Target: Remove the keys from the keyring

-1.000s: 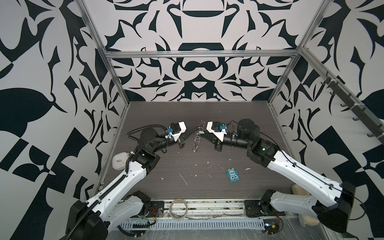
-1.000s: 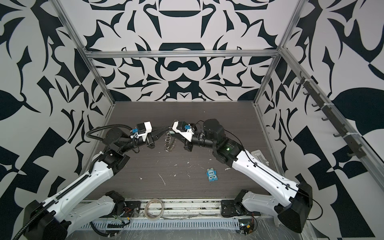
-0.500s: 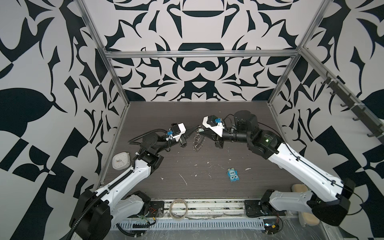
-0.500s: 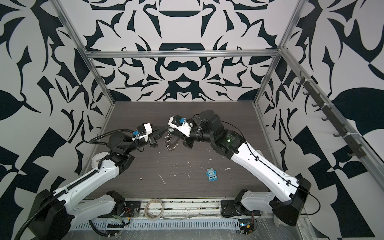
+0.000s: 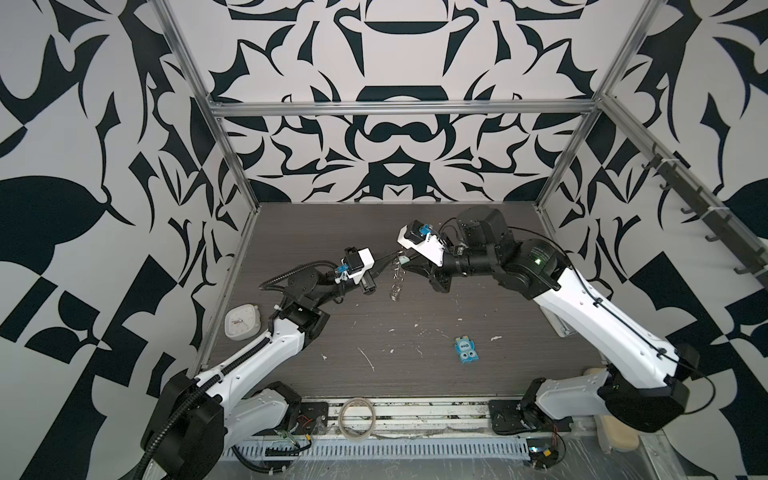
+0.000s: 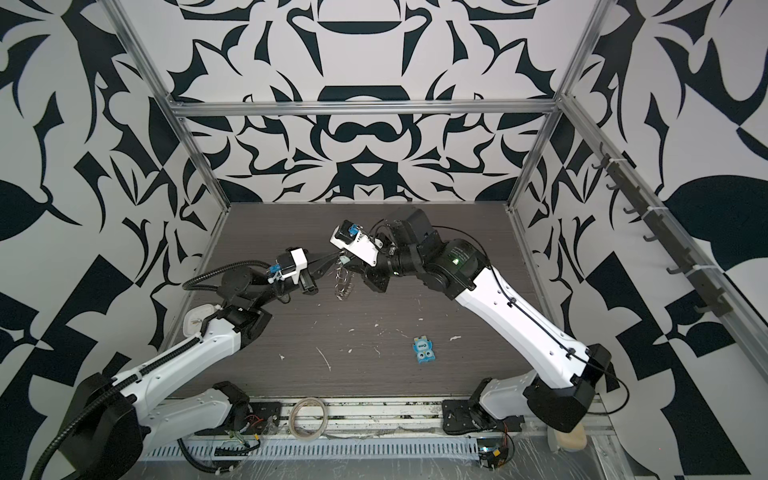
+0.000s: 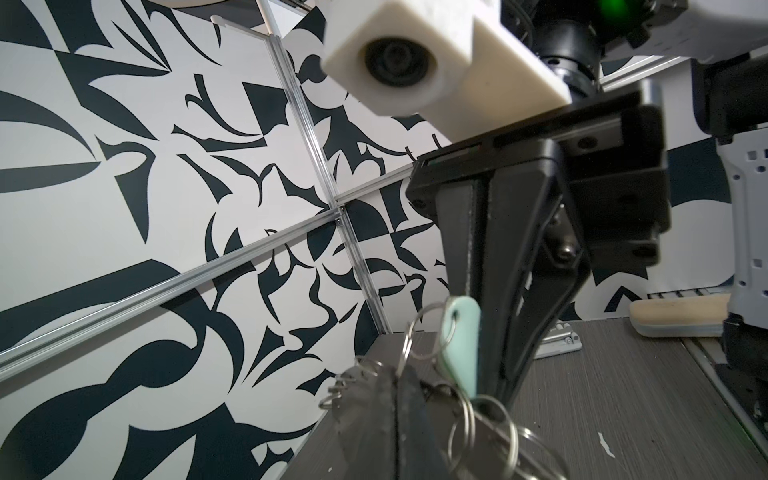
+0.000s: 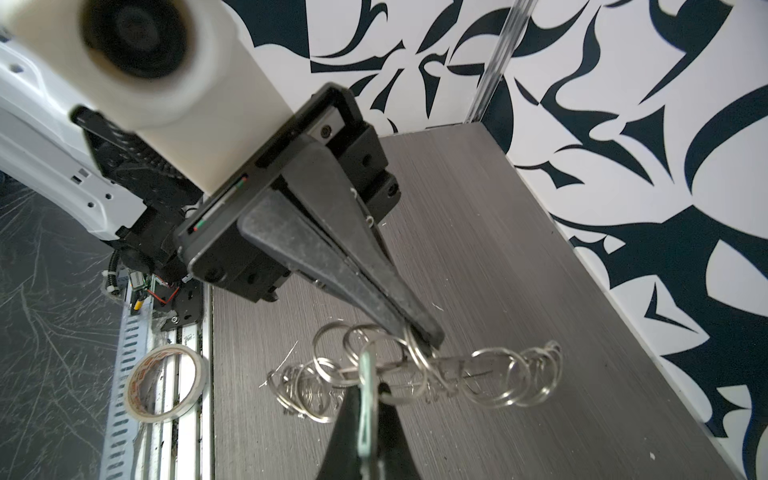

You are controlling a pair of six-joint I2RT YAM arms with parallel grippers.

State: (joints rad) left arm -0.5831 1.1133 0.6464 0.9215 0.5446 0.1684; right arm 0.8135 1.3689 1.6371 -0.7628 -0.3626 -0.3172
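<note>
Both arms reach in toward the middle of the dark grey wood-grain counter (image 5: 415, 386), and their black fingertips nearly meet above its far half.

The left hand (image 5: 390, 261) is clenched on one of the small silver split rings of the keyring (image 5: 396, 283), a flat grey metal disc whose rim is crowded with such rings. In the right wrist view the left hand (image 8: 424, 332) pinches that ring at its very tip, and the keyring (image 8: 490, 374) lies nearly edge-on, its rings fanning out to either side.

The right hand (image 5: 406, 262) is clamped on the keys (image 5: 402, 259), of which the pale, mint-white oblong plastic fob shows best. It stands pressed between the right hand's (image 8: 365, 388) two fingers, with a split ring threaded through its top. The metal key itself I cannot make out.

In both top views the keyring (image 6: 343, 284) hangs below the two hands, with the keys (image 6: 344, 259) at its upper end. Whether its lowest ring touches the counter cannot be told.

Well apart, nearer the front, a blue cartoon-faced packet (image 5: 466, 350) lies flat. A translucent tape roll (image 5: 357, 417) rests on the front rail, and a white rounded-square clock (image 5: 242, 322) sits off the left edge. Small white scraps dot the boards
</note>
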